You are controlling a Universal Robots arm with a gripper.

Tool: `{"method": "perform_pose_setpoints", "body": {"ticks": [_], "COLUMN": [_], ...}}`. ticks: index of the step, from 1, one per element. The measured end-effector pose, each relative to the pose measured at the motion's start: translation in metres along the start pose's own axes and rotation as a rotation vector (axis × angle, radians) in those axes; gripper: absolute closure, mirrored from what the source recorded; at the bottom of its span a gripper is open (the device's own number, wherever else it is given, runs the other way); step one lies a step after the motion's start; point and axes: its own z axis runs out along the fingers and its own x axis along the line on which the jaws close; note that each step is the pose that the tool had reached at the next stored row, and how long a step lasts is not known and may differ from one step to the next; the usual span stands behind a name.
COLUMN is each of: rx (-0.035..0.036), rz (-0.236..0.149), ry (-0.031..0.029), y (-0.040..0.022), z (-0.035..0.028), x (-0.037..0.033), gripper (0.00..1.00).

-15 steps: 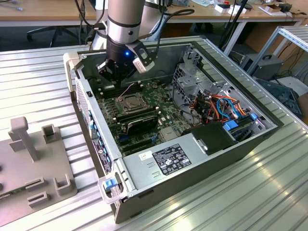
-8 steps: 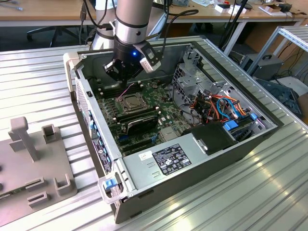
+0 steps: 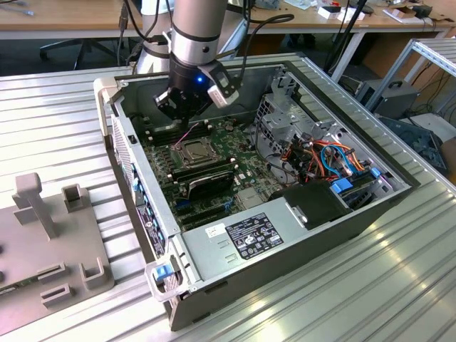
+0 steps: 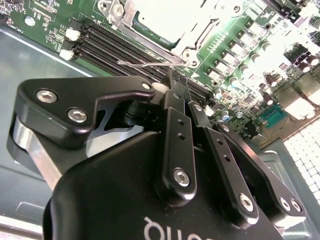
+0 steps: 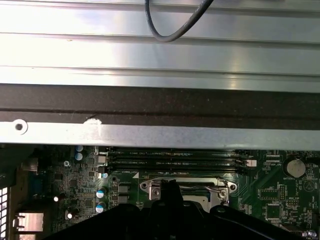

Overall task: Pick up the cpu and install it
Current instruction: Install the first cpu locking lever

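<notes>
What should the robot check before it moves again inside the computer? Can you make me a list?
1. Is the computer case open on top? ok.
2. Is the gripper over the socket frame? ok.
3. Is the gripper holding anything? not ok: it looks shut and empty.
4. Is the cpu in the socket? cannot tell whether the pale square inside the frame is it.
5. Is the thin lever wire clear of the gripper? cannot tell: it lies very close.
6. Are the orange and blue cables away from the gripper? ok.
</notes>
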Motion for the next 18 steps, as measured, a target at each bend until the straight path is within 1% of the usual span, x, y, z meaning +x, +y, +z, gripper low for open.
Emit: {"method": "perform_pose_setpoints", "body": {"ticks": [5, 9, 13, 16, 18], "rx": [0.0000, 0.0000, 0.0001, 0.0002, 0.0000], "rz": [0.000, 0.000, 0.000, 0.000, 0.000], "ry": [0.0000, 0.0000, 0.0001, 0.0001, 0.0001], "y": [0.0000, -0.0002, -0.0005, -0.0002, 0.0013], "z": [0.0005, 0.0015, 0.0049, 0.0067, 0.0074], "x": [-0.0012, -0.0055, -0.0089, -0.0096, -0.0097], "gripper": [0.89, 0.89, 0.89, 0.89, 0.89]}}
